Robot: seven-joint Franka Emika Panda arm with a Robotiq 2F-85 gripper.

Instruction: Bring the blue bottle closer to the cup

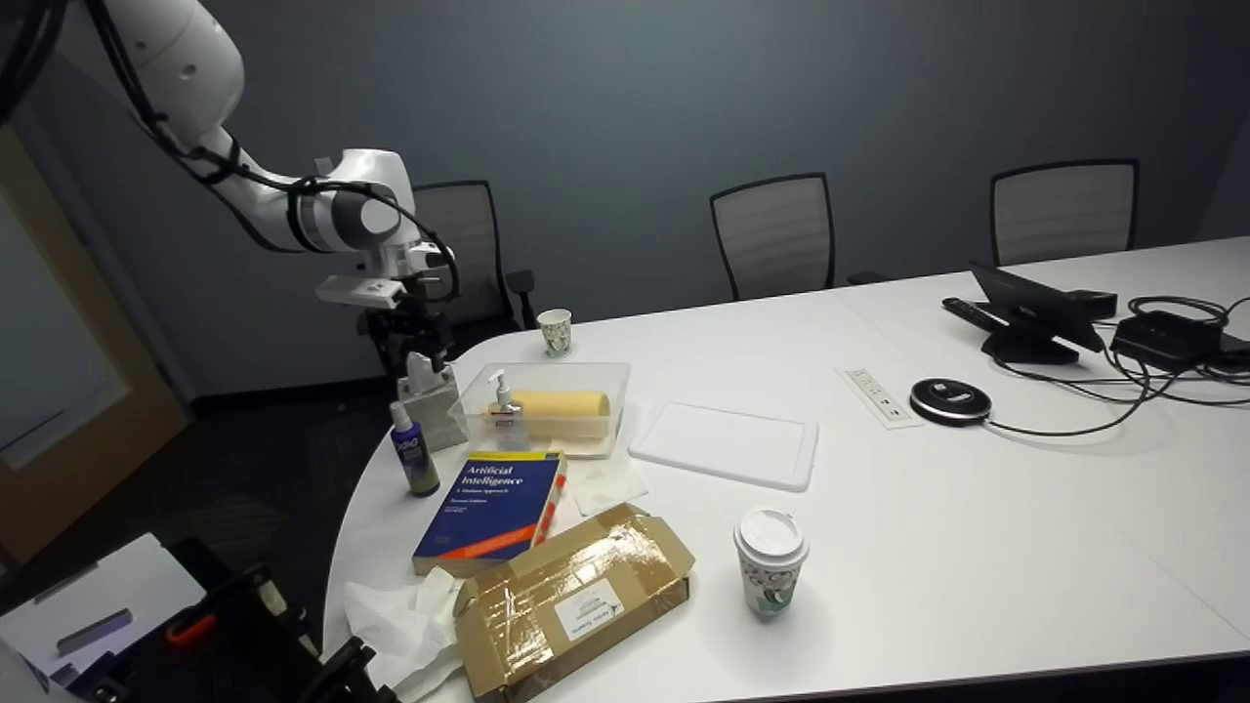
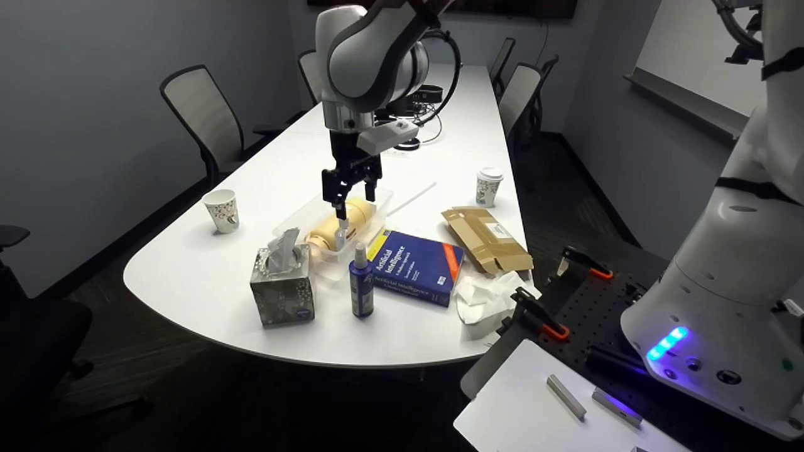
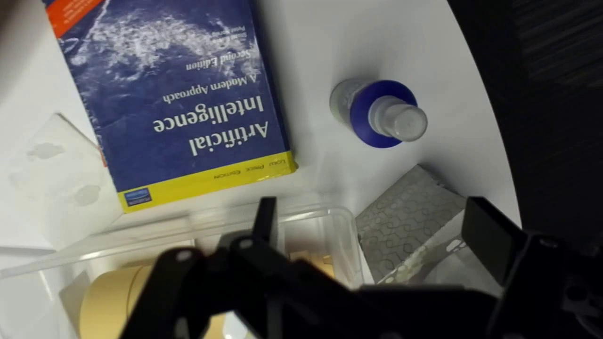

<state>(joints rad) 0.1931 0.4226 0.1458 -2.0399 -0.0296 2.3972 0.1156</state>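
**Blue bottle (image 2: 362, 290) well apart from the cup (image 2: 487, 189)**

Closest to me, the bottle stands upright at the rounded end of the white table (image 2: 408, 339), between a grey tissue box (image 2: 282, 302) and a blue book (image 2: 418, 262). Slightly beyond, the gripper (image 2: 355, 199) hangs above the surface, fingers spread apart. Past a brown carton (image 2: 482, 237), the cup (white lid on) stands near the table's edge. Farther off, mesh-backed chairs (image 2: 204, 119) flank the table; a whiteboard (image 2: 697, 59) hangs on the grey wall (image 2: 653, 138).
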